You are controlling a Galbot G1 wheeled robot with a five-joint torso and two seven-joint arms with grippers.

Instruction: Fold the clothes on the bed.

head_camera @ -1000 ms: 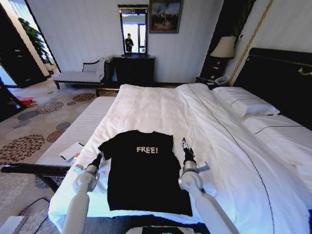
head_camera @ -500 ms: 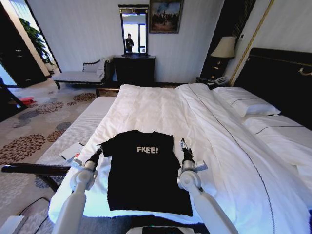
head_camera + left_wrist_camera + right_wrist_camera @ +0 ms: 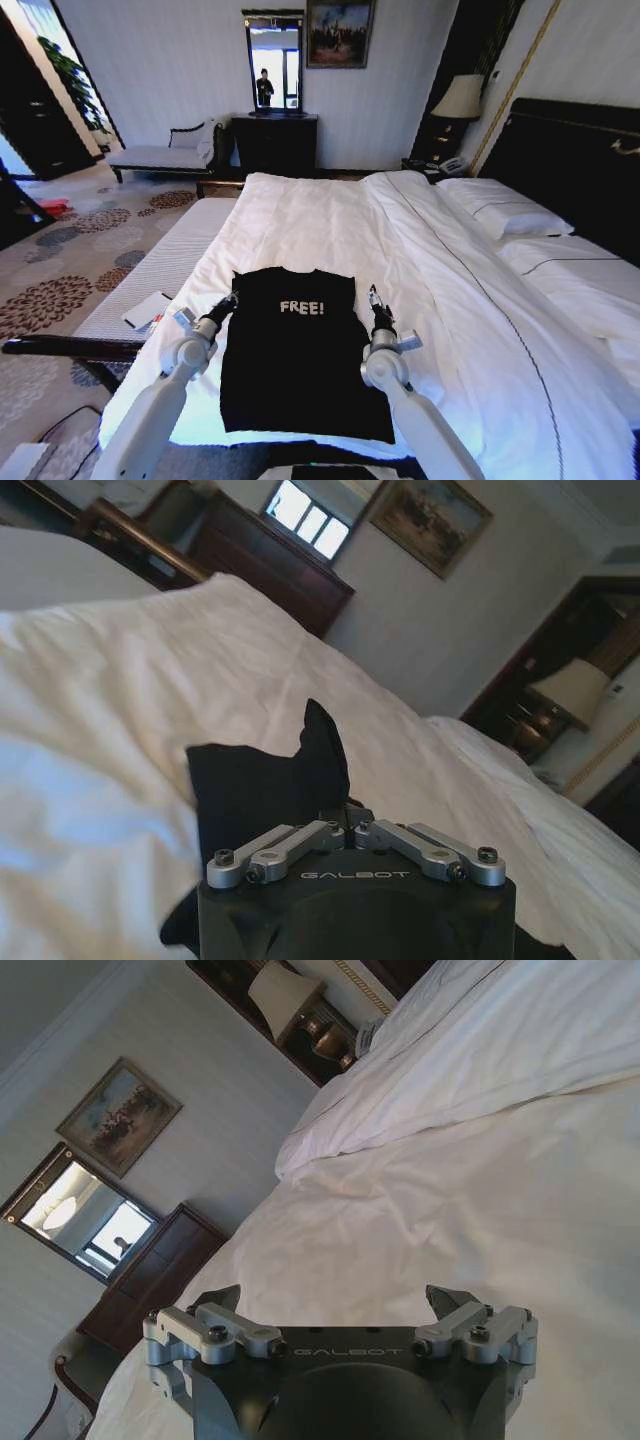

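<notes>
The black T-shirt [image 3: 295,350] lay flat near the foot edge of the bed [image 3: 330,225], chest up, its white "FREE!" lettering [image 3: 301,308] readable from the head view. Its hem reached close to the near edge of the white duvet [image 3: 480,330], while a broad stretch of bare duvet ran beyond its collar toward the far edge and out to the right side, where two white pillows [image 3: 505,215] sat against the dark headboard [image 3: 585,160]. The cotton looked soft and matte against the smoother, faintly creased duvet.

The left gripper [image 3: 224,306] was at the shirt's left shoulder, its fingers closed together on the sleeve [image 3: 318,755]; in the left wrist view the black fabric stood up in a pointed fold just ahead of the fingertips, lifted off the duvet. The sleeve lay drawn in over the body, leaving that side of the shirt with a straight edge.

The right gripper [image 3: 374,297] hovered just beside the shirt's right edge over bare duvet, its fingers spread apart and holding nothing.

Left of the bed stood a pale upholstered bench [image 3: 150,270] with a small white booklet [image 3: 147,309] on it, beside patterned carpet [image 3: 60,270].
</notes>
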